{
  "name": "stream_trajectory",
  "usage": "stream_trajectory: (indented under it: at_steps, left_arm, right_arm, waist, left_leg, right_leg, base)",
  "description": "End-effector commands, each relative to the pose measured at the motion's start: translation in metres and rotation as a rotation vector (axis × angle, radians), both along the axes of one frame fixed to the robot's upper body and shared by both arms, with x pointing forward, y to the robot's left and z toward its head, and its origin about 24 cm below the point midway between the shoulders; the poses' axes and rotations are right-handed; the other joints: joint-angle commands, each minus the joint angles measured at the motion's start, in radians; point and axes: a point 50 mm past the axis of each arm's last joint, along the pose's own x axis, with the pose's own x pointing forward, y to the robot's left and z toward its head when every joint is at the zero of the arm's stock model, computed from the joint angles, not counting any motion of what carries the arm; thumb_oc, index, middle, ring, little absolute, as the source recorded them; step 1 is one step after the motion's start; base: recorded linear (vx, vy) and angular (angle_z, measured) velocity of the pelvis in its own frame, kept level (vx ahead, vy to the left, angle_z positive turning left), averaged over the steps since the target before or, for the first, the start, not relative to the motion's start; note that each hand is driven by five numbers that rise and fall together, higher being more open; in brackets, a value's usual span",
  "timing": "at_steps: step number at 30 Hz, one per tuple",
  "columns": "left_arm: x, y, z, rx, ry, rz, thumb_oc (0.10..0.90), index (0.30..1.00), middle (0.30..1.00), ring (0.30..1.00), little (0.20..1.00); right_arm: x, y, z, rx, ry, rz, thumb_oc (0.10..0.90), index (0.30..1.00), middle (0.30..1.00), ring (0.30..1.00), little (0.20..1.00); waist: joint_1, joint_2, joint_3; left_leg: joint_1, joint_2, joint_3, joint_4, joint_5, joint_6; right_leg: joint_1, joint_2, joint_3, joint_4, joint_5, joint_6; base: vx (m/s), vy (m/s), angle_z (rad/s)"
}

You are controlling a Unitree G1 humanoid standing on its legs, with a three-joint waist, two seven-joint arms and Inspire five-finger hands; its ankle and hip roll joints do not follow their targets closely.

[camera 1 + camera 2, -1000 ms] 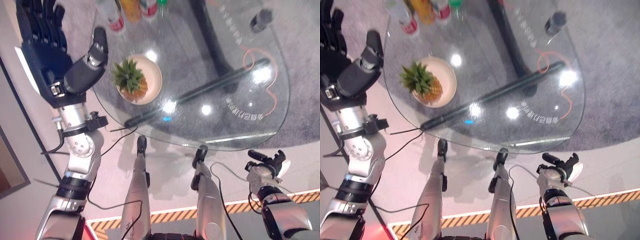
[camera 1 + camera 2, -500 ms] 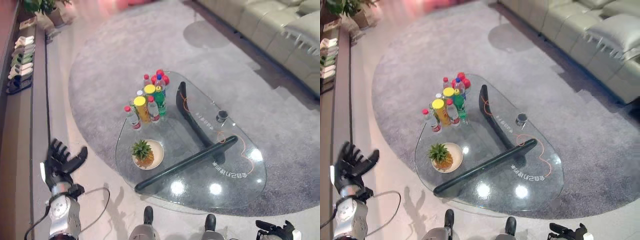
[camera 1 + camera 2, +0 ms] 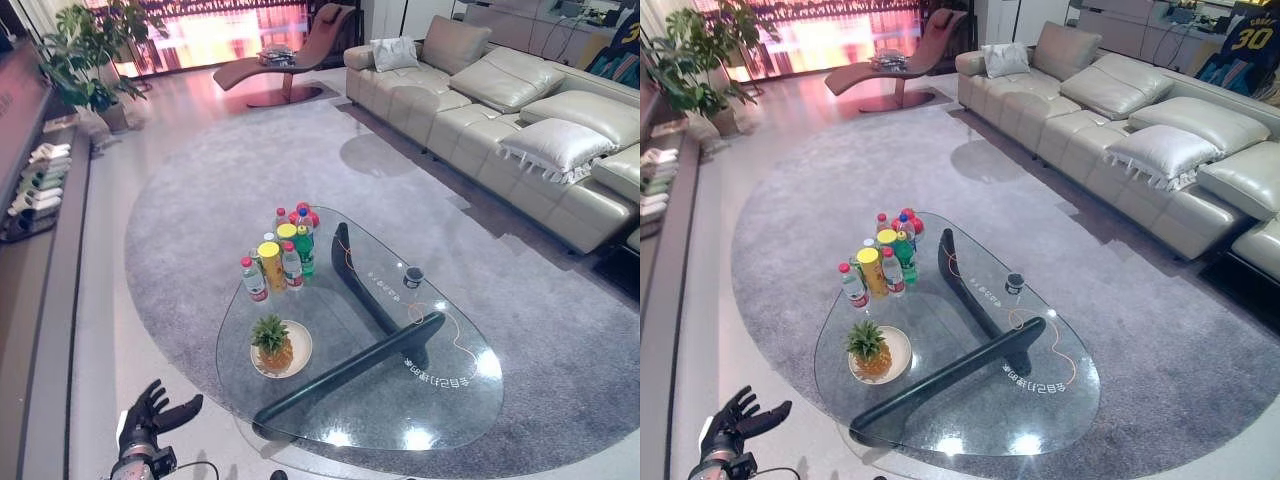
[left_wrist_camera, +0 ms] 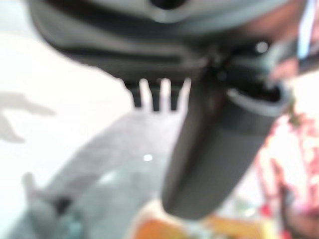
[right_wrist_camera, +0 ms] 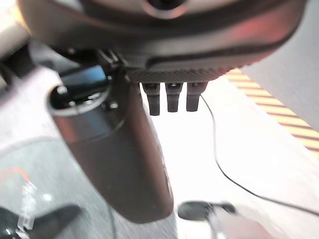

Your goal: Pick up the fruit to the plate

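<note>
The pineapple stands upright on the cream plate, which sits near the left edge of the glass worktop. Just beyond the plate a cluster of bottles stands close together, and a small dark cup sits alone toward the far right rim. The near and right parts of the glass are bare, above the dark crossed base. The worktop rests on a round grey rug, with open rug on the far and right sides and a pale sofa well apart beyond it. The left hand hangs well above table height over the floor, near the worktop's left edge, fingers spread and holding nothing. The right hand shows in its wrist view, fingers straight, holding nothing.
</note>
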Motion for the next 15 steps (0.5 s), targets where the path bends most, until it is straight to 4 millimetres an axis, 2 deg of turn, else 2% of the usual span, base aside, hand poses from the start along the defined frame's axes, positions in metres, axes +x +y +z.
stream_trajectory:
  at_steps: [1,6,7,11,15]
  left_arm:
    - [0.027,0.001,0.008,0.013,-0.016,-0.12,0.8,0.9,0.9,0.9,0.9]
    - [0.012,-0.023,-0.013,-0.062,0.142,-0.247,0.8,0.9,0.9,0.9,0.9]
    - [-0.001,-0.031,-0.023,-0.071,0.293,-0.313,0.8,0.9,0.9,0.9,0.9]
    - [-0.021,-0.036,-0.033,-0.086,0.5,-0.347,0.8,0.9,0.9,0.9,0.9]
    - [-0.027,-0.039,-0.036,-0.123,0.571,-0.359,0.8,0.9,0.9,0.9,0.9]
  right_arm:
    - [0.025,-0.008,0.006,-0.008,0.007,0.168,0.8,0.9,0.9,0.9,0.9]
    - [0.032,0.005,0.001,0.039,0.029,0.239,0.8,0.9,0.9,0.9,0.9]
    - [0.035,0.009,0.0,0.051,0.039,0.267,0.8,0.9,0.9,0.9,0.9]
    - [0.043,0.014,-0.001,0.062,0.066,0.336,0.8,0.9,0.9,0.9,0.9]
    - [0.045,0.016,-0.001,0.066,0.089,0.392,0.8,0.9,0.9,0.9,0.9]
  waist:
    - [0.013,-0.016,0.025]
    - [0.012,-0.016,0.02]
    - [0.011,-0.015,0.019]
    - [0.0,-0.015,0.021]
    - [-0.01,-0.014,0.02]
  left_leg:
    - [0.054,0.017,0.041,0.006,-0.068,0.003]
    - [0.063,0.022,0.049,0.006,-0.07,0.005]
    - [0.064,0.024,0.05,0.006,-0.07,0.005]
    - [0.069,0.027,0.055,0.006,-0.07,0.007]
    - [0.077,0.029,0.057,0.006,-0.072,0.007]
  right_leg:
    - [0.014,-0.012,-0.012,0.005,0.002,0.011]
    - [0.018,-0.01,-0.021,0.005,-0.001,0.009]
    - [0.018,-0.007,-0.021,0.005,-0.001,0.008]
    - [0.02,-0.003,-0.016,0.005,-0.002,0.006]
    - [0.026,-0.001,-0.01,0.005,-0.006,0.003]
  base:
    - [0.0,0.0,0.0]
    - [0.0,0.01,-0.05]
    - [0.0,0.0,0.0]
    - [0.0,0.004,-0.01]
    - [0.01,0.004,-0.01]
